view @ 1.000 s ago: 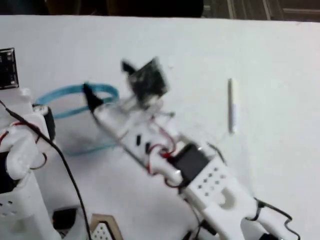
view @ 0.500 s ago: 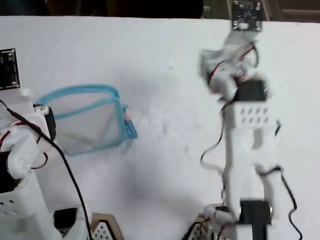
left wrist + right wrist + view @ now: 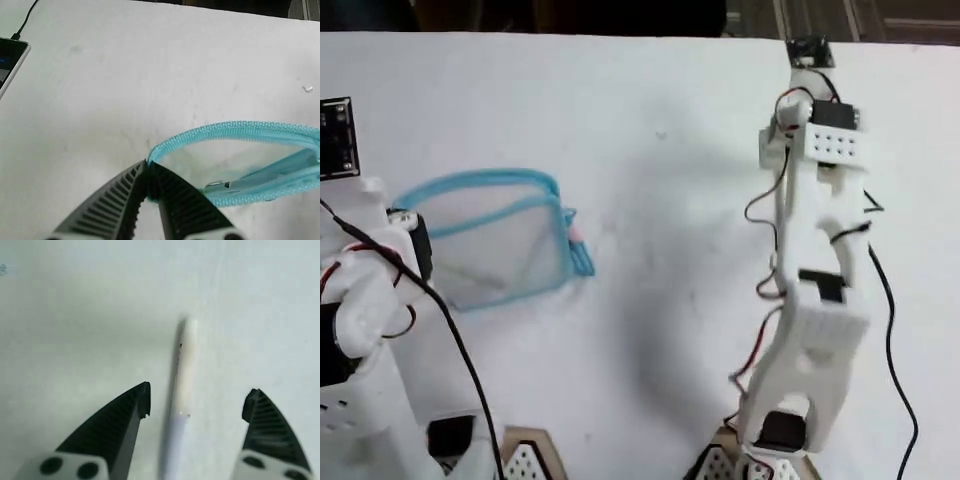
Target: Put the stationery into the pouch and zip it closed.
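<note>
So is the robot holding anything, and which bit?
Left gripper: jaws pinch the pouch at the end of its blue zipper edge. Right gripper: jaws open over the white pen.

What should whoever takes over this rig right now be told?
Left gripper: shut on the zip rim at one end of the pouch, whose mouth is open.
Right gripper: open, one finger on each side of the white pen, not gripping it.
The pouch and the pen lie apart on the table.
Done: pouch held.
Left: close on the pen, carry it into the pouch, zip it closed.
</note>
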You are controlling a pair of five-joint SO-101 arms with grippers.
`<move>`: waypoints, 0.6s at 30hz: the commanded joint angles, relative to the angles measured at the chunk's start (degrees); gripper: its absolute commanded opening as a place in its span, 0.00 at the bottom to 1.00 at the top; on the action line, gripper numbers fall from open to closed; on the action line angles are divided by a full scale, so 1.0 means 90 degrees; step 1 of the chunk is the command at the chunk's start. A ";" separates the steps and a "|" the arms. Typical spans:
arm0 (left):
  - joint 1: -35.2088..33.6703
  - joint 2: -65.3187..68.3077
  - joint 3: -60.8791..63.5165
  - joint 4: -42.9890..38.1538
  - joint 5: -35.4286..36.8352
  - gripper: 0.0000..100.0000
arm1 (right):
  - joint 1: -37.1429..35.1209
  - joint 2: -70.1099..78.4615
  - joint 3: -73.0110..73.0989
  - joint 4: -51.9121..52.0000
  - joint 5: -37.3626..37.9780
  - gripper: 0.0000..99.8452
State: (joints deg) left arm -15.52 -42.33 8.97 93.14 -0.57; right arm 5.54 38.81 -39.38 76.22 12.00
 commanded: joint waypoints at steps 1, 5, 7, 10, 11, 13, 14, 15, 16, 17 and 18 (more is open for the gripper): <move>0.0132 0.0454 0.0313 0.0205 -0.0039 0.02 | -0.0054 0.1284 -0.1788 0.0278 0.0020 0.29; 0.0122 0.0454 0.0313 0.0205 -0.0039 0.02 | -0.0083 0.2769 -0.3389 0.0698 0.0020 0.29; 0.0112 0.0454 0.0313 0.0205 -0.0039 0.02 | -0.0083 0.3336 -0.4083 0.1021 0.0029 0.29; 0.0112 0.0454 0.0313 0.0205 -0.0039 0.02 | -0.0103 0.3883 -0.4943 0.1499 0.0059 0.29; 0.0112 0.0454 0.0313 0.0205 -0.0039 0.02 | -0.0122 0.3980 -0.5148 0.1685 0.0098 0.28; 0.0122 0.0454 0.0313 0.0205 -0.0039 0.02 | -0.0161 0.4078 -0.5441 0.2007 0.0479 0.22; 0.0122 0.0454 0.0313 0.0205 -0.0039 0.02 | -0.0181 0.4098 -0.5529 0.2125 0.0664 0.17; 0.0122 0.0454 0.0313 0.0205 -0.0039 0.02 | -0.0200 0.4107 -0.5597 0.2193 0.0860 0.12; 0.0122 0.0454 0.0313 0.0205 -0.0039 0.02 | -0.0210 0.4107 -0.5626 0.2203 0.1016 0.07; 0.0122 0.0454 0.0313 0.0205 -0.0039 0.02 | -0.0220 0.4088 -0.5646 0.2212 0.1201 0.02; 0.0122 0.0454 0.0313 0.0205 -0.0039 0.02 | -0.0220 0.4088 -0.5724 0.2252 0.1338 0.01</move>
State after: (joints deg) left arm -15.52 -42.33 8.97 93.14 -0.57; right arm 4.84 76.18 -88.18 95.12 20.18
